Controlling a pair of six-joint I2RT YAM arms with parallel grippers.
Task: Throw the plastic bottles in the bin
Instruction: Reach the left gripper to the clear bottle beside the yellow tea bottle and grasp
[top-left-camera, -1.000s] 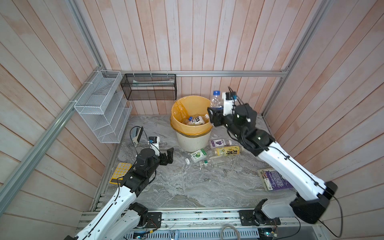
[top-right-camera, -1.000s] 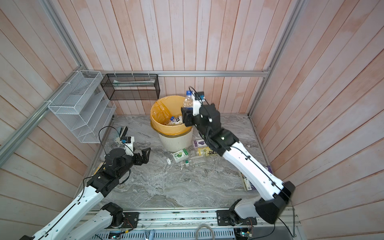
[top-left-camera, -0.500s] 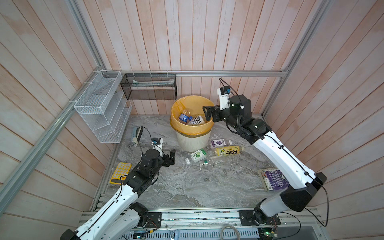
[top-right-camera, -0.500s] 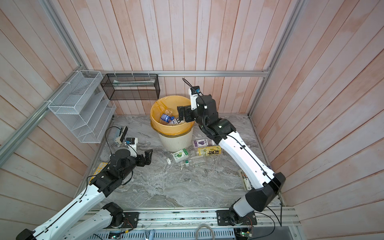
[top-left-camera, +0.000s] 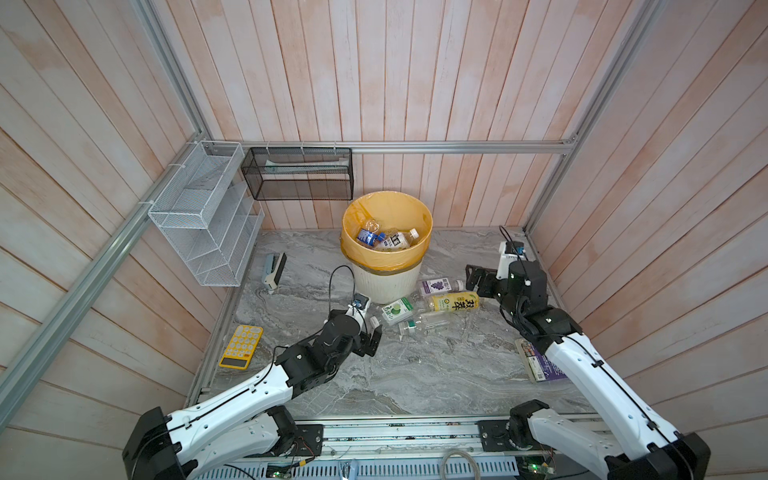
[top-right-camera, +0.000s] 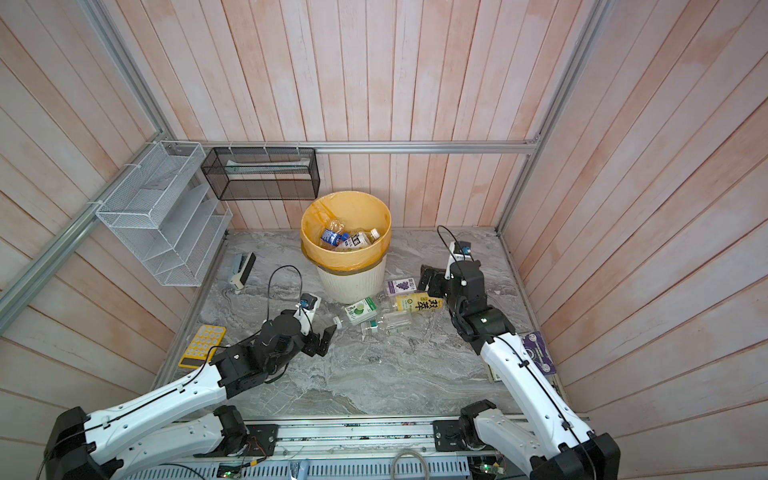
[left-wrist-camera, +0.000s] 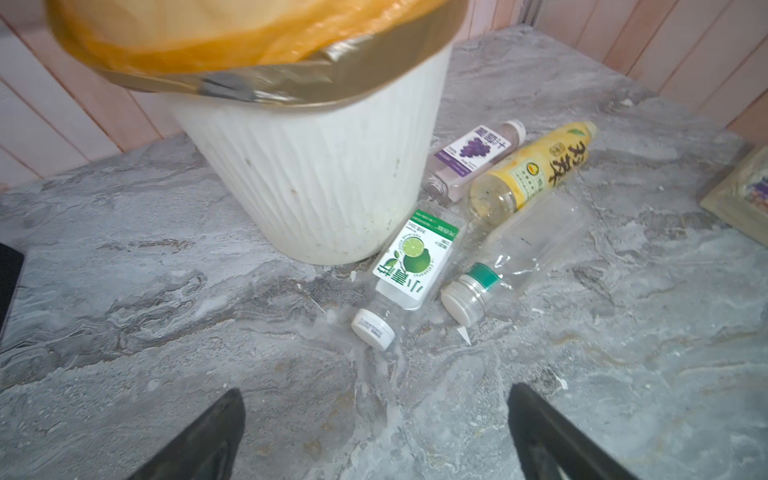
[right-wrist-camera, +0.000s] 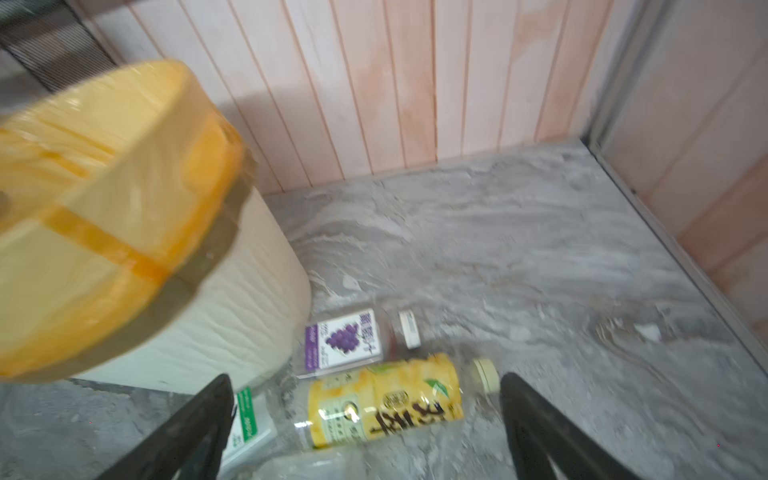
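Observation:
The bin, cream-white with a yellow-orange bag, stands at the back middle. Two plastic bottles lie inside it, one blue-labelled and one white-labelled. Several more lie on the floor at its right foot: purple-labelled, yellow-labelled, green-labelled and a clear one. My right gripper hangs open just over the yellow-labelled bottle. My left gripper is open and empty, short of the green-labelled bottle's white cap.
A grey-black stapler and a yellow calculator lie along the left side. A white wire rack and a black mesh basket hang on the walls. A purple book lies under the right arm.
The right gripper let its blue-capped bottle drop into the bin, then swung back and down to the floor bottles. The left gripper has moved right, towards the green-labelled bottle.

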